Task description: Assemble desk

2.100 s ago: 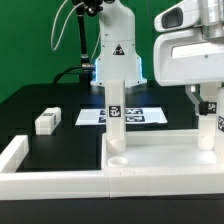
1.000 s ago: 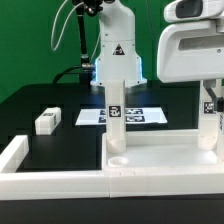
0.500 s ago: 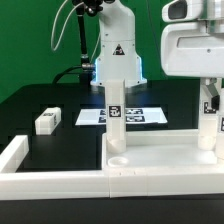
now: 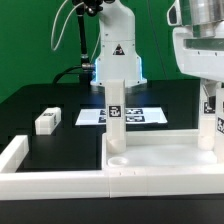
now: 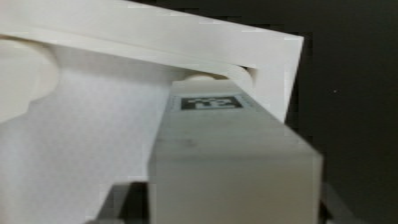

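In the exterior view the arm's large white housing [image 4: 200,45] fills the 1–2 o'clock corner and is cut off by the frame edges, so the end effector itself can only partly be seen there. In the wrist view only dark grey finger [image 5: 125,200] shapes show blurred at the 6 o'clock edge on either side of a broad grey-white leg [image 5: 222,165]; whether they press the leg or stand apart from it cannot be told.

The desk panel [image 4: 160,155] lies flat on the black tabletop [image 4: 40,105] at about 5 o'clock in the exterior view, rim up, its long axis running across the view; its right end is cut off by the frame. A round corner hole [image 4: 118,158] shows near its left front corner. One leg [image 4: 116,115] stands upright at the panel's left rear corner, long axis vertical, a tag on its face. A second leg [image 4: 208,125] stands upright at the 3 o'clock edge, its top hidden under the arm's housing.

A loose leg [image 4: 47,121] lies on its side at 9 o'clock, well apart from the panel. The marker board [image 4: 100,116] lies flat behind the upright leg, partly hidden by it. The low white border wall [image 4: 50,180] runs along the front and is cut off at the left edge.
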Action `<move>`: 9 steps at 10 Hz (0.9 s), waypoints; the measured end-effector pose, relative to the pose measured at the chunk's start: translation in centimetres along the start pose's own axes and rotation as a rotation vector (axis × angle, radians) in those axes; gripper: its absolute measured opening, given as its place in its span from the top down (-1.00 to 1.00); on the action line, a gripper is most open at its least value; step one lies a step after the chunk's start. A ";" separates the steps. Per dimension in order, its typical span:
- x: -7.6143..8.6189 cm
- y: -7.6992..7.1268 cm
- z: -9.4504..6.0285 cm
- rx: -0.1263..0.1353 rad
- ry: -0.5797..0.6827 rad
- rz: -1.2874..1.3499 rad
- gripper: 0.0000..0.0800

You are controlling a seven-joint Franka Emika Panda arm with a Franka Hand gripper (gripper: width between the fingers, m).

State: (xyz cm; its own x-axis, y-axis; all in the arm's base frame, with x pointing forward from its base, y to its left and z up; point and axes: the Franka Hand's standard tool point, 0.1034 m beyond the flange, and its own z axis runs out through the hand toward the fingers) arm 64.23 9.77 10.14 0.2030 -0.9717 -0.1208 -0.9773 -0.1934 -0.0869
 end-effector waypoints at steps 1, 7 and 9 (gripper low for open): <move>-0.3 0.2 0.1 -0.019 -0.002 -0.108 0.06; -1.4 0.4 0.3 -0.043 -0.048 -0.763 -0.62; -1.4 0.4 0.3 -0.043 -0.048 -0.885 -0.62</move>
State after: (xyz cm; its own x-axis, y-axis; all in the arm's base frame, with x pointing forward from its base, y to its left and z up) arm 63.60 11.13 10.03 0.8869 -0.4569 -0.0683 -0.4620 -0.8772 -0.1309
